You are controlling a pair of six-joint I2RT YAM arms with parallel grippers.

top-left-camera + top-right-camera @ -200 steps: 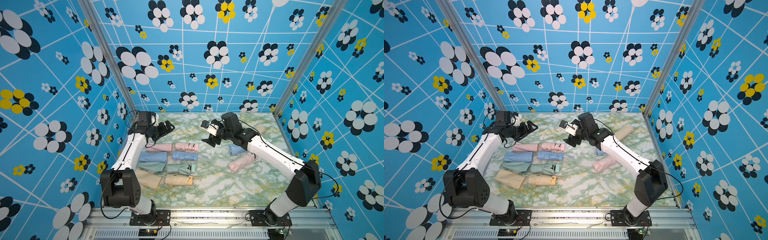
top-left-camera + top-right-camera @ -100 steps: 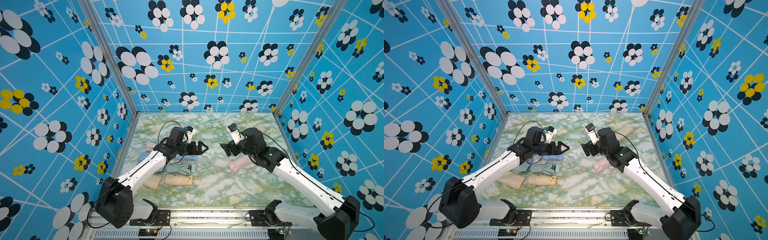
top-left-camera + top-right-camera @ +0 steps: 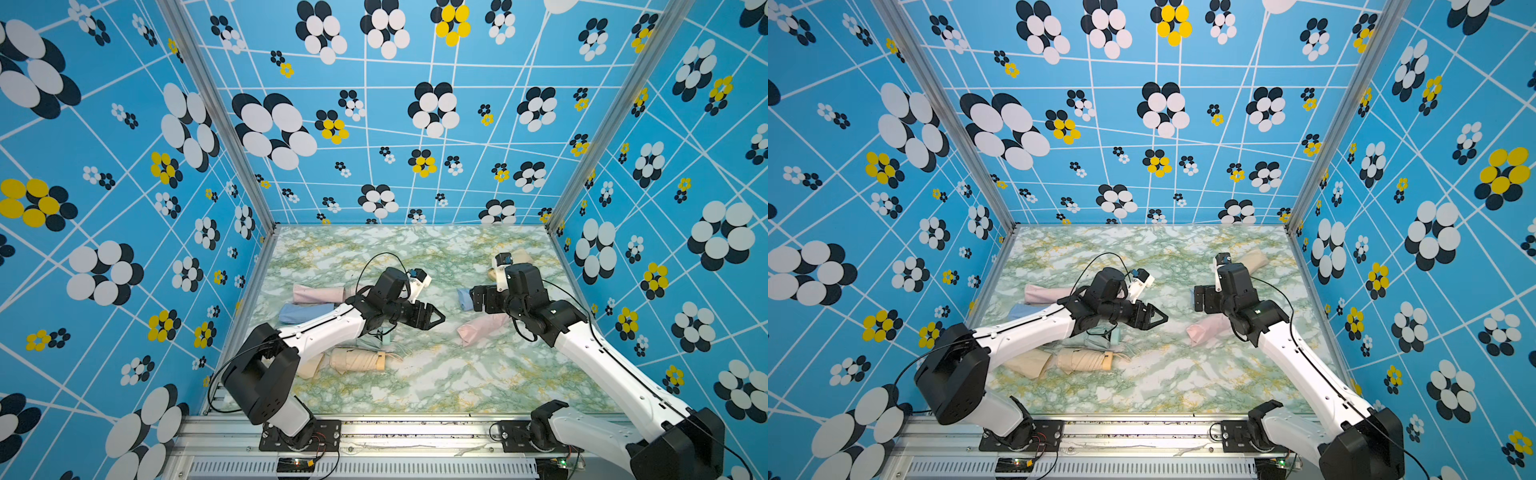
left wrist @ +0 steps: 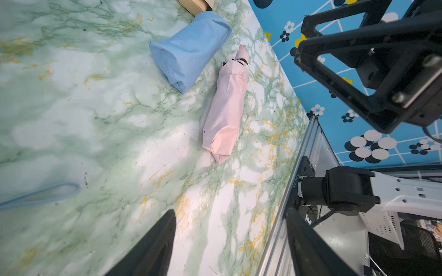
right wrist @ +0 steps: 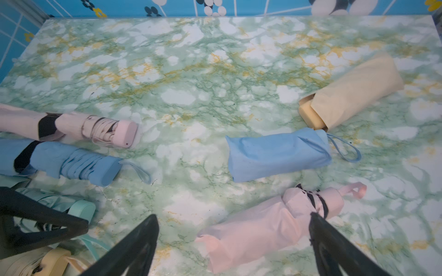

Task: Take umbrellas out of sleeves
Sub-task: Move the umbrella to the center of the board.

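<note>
The left tool [image 3: 430, 319] hangs over the middle of the tabletop [image 3: 415, 386], its fingers [image 4: 155, 248] spread with nothing between them, pointing toward the right edge. The right tool [image 3: 477, 300] is spread wide too and holds nothing. It hangs well above the blue sleeve [image 5: 277, 155], and the pink sleeve [image 5: 258, 231] lies just beside that, toward the near edge. The pink sleeve lies between the two tools and touches neither. Both sleeves have an umbrella inside, and so does the beige sleeve [image 5: 354, 90] nearer the far right corner. Toward the left edge, partly under the left arm [image 3: 324, 332], lie the pink umbrella [image 5: 95, 129], blue umbrella [image 5: 79, 165], mint umbrella [image 5: 79, 210] and beige umbrella [image 3: 357, 359], all bare, beside flat sleeves [image 3: 318, 293]
</note>
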